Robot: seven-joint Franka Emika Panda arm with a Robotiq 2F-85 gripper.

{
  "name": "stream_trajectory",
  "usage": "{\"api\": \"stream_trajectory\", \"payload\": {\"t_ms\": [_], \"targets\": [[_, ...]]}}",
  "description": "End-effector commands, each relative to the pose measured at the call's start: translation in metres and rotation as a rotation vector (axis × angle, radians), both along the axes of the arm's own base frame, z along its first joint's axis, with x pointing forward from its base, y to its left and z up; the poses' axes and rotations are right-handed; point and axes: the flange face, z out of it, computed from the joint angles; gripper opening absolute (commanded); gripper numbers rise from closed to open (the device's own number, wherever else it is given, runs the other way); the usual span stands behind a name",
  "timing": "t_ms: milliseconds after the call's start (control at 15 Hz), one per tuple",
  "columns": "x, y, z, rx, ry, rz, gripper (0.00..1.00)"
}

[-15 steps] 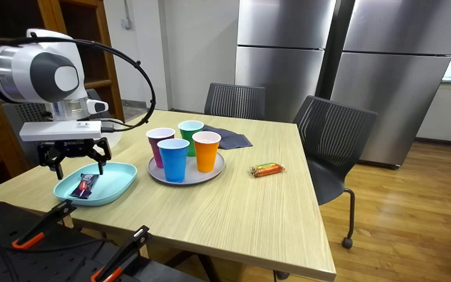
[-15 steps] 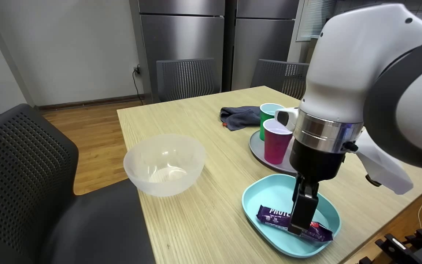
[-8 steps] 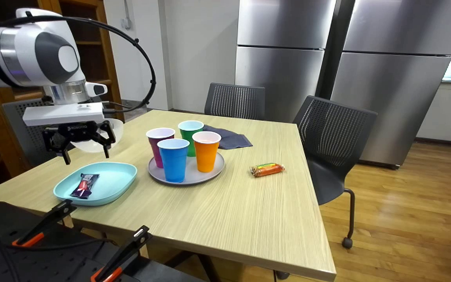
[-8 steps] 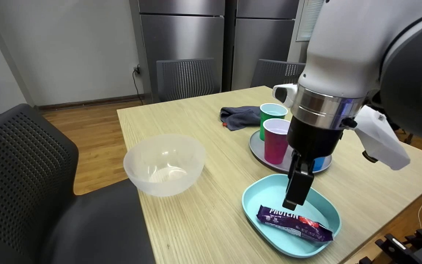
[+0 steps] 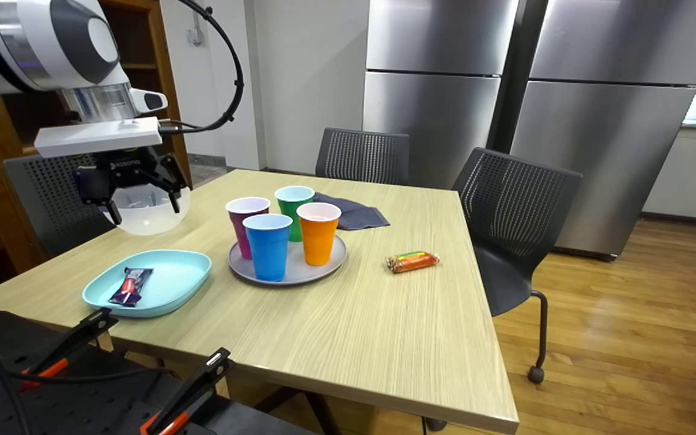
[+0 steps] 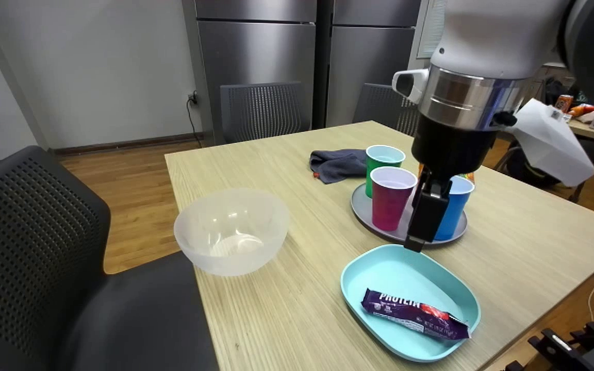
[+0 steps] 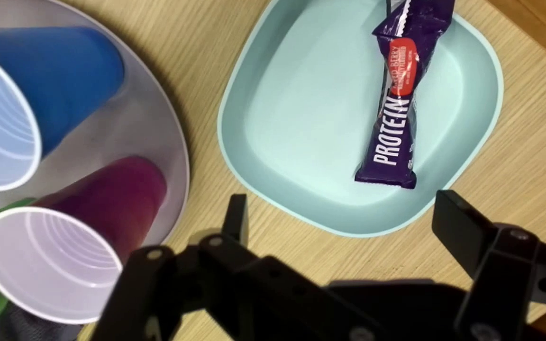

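Note:
My gripper [image 5: 146, 215] stands open with nothing between its fingers, raised above the table. In the wrist view a finger [image 7: 236, 218] shows on the left, and the other finger [image 7: 462, 232] is on the right. Nearest below is a light blue tray [image 6: 402, 270] near the table's edge. A purple protein bar with a red patch [image 7: 391, 135] lies in that tray, apart from the gripper. In an exterior view the frosted bowl [image 5: 148, 220] appears behind the fingers; elsewhere the bowl [image 6: 232, 232] stands well to the left of the tray.
A grey plate [image 5: 290, 280] beside the tray carries a blue cup [image 5: 267, 251], a purple cup [image 6: 390, 203], a green cup [image 5: 295, 211] and an orange cup [image 5: 318, 238]. Past them lie a dark cloth [image 6: 339, 166] and an orange-wrapped snack [image 5: 412, 261]. Chairs surround the table.
My gripper has risen from just over the protein bar to well above the tray, staying open. The bar remains in the tray, and the other objects have not moved.

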Motion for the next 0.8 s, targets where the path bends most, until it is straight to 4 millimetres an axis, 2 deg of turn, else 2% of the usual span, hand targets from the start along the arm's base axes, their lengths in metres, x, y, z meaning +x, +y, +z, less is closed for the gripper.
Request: {"api": "stream_trajectory", "payload": {"t_ms": [0, 200, 333, 733], "targets": [[0.001, -0.005, 0.027, -0.037, -0.032, -0.034, 1.00], [0.000, -0.018, 0.044, -0.043, -0.044, -0.059, 1.00], [0.006, -0.026, 0.057, -0.048, -0.059, -0.083, 1.00], [0.025, -0.078, 0.093, -0.050, -0.090, -0.200, 1.00]]}}
